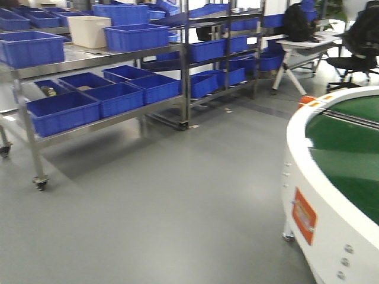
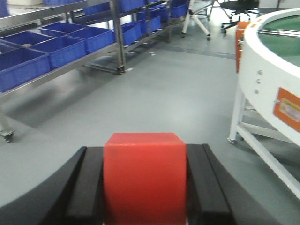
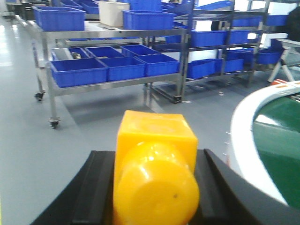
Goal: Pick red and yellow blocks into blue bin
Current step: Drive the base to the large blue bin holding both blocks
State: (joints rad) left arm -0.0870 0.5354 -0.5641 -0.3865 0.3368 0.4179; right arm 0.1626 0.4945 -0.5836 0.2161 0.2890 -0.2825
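Observation:
In the left wrist view my left gripper (image 2: 145,152) is shut on the plain red block (image 2: 144,185), its black fingers (image 2: 86,187) pressed to both sides of it. My right gripper (image 3: 154,154), in the right wrist view, is shut on the yellow block (image 3: 157,133), with one round stud (image 3: 157,192) facing the camera. Both are held in the air above the grey floor. Several blue bins (image 1: 62,111) stand on steel racks at the left; I cannot tell which is the task's blue bin. Neither gripper shows in the front view.
A wheeled steel rack (image 1: 40,182) holds blue bins (image 1: 136,36) and a cream tub (image 1: 89,31) on top. A round white conveyor table (image 1: 308,177) with a green belt (image 1: 349,136) stands at the right. A desk (image 1: 308,44) and a chair (image 1: 361,35) are behind.

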